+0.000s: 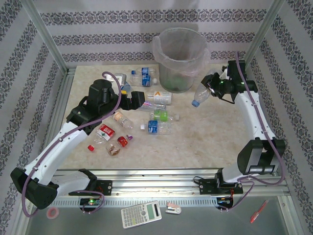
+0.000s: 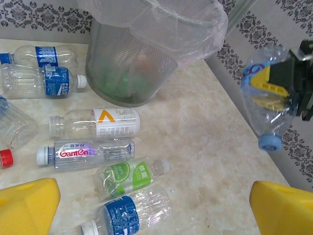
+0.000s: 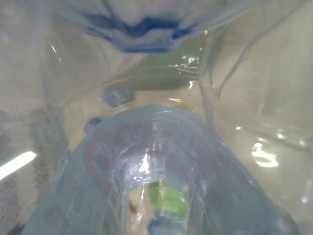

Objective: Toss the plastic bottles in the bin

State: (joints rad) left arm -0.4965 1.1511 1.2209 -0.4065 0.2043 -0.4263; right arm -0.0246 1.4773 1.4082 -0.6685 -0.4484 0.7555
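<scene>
From above we see our right hand (image 1: 213,84) clamped on a blue-capped bottle (image 1: 201,95) beside the bin (image 1: 180,58); the left wrist view adds its yellow pads (image 2: 266,79). Our left hand (image 1: 140,99) gapes wide over bottles (image 1: 159,98) on the desk (image 1: 205,142).

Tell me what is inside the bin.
A translucent bag lines the bin. Through the mesh, blurry green and reddish shapes sit low inside. Mesh and bag hide what they are and how many.

About twelve plastic bottles (image 1: 159,96), one bin (image 1: 181,78)
</scene>
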